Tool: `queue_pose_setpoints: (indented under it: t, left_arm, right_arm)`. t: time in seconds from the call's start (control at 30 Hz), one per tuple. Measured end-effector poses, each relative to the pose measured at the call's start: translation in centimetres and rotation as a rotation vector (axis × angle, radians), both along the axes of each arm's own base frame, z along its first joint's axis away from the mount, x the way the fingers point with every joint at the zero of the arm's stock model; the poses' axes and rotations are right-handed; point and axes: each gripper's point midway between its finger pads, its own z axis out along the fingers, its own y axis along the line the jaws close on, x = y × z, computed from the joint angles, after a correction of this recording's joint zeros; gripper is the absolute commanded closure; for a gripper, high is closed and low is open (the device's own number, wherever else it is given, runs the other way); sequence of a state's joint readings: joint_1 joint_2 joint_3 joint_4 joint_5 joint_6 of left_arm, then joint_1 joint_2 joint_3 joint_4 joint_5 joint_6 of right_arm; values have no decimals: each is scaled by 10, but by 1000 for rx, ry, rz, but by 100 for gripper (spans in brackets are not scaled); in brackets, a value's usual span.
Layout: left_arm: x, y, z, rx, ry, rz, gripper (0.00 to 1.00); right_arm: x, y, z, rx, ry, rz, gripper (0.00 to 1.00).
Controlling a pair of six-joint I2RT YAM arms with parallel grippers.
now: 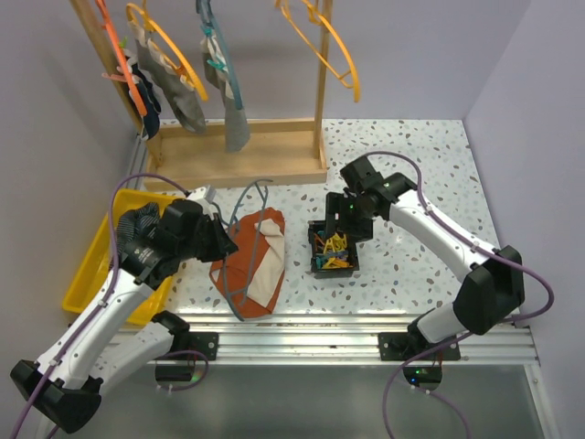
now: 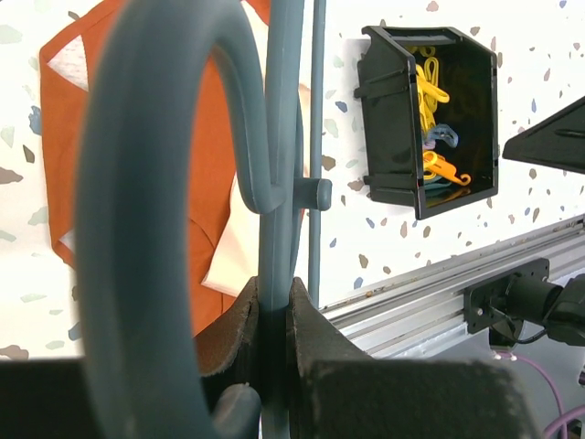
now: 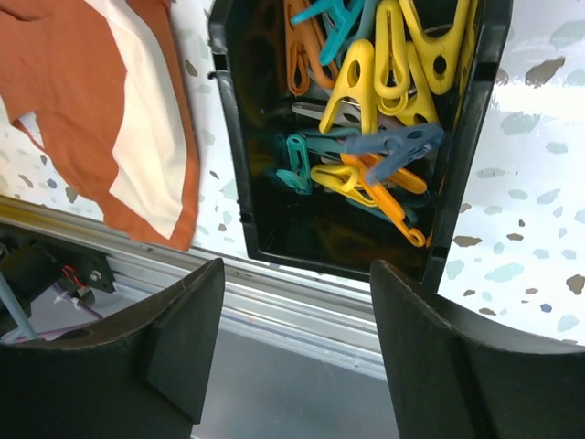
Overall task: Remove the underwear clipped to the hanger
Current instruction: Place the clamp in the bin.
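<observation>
Black bin (image 1: 334, 249) holds loose plastic clips (image 3: 366, 101) in yellow, orange, teal and blue. Right gripper (image 3: 294, 274) hovers directly above it, fingers spread wide and empty. Left gripper (image 2: 272, 315) is clamped on the grey-blue hanger (image 2: 278, 183), which is held up above the rust-brown underwear (image 1: 245, 274) flat on the table (image 1: 411, 155).

Rust briefs (image 3: 64, 82) lie spread flat on the table (image 1: 411, 155), cream lining showing, a grey-blue hanger (image 2: 137, 229) held up above them; grey briefs (image 1: 187, 105) and navy briefs (image 1: 148, 105) hang on the rack (image 1: 321, 101) behind.
</observation>
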State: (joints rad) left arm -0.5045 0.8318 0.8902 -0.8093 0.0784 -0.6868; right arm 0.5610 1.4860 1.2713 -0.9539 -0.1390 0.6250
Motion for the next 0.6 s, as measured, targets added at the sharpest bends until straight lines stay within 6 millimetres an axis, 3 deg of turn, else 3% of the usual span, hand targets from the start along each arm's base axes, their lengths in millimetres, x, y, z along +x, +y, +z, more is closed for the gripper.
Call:
queue_pose_setpoints:
  t: [0.3,0.43,0.6]
  left_arm:
    - [-4,-5,2,-8,-1,-50,100]
    - [-16,-16,4,-44,13,-155,100]
    - [-53,-34,15,-169,47,-335,100]
  right_arm:
    - [6,8,23,55,-78,55,29]
    - [3,12,52,131,-179,124,27]
    - [-1,10,103,184,-359,242,22]
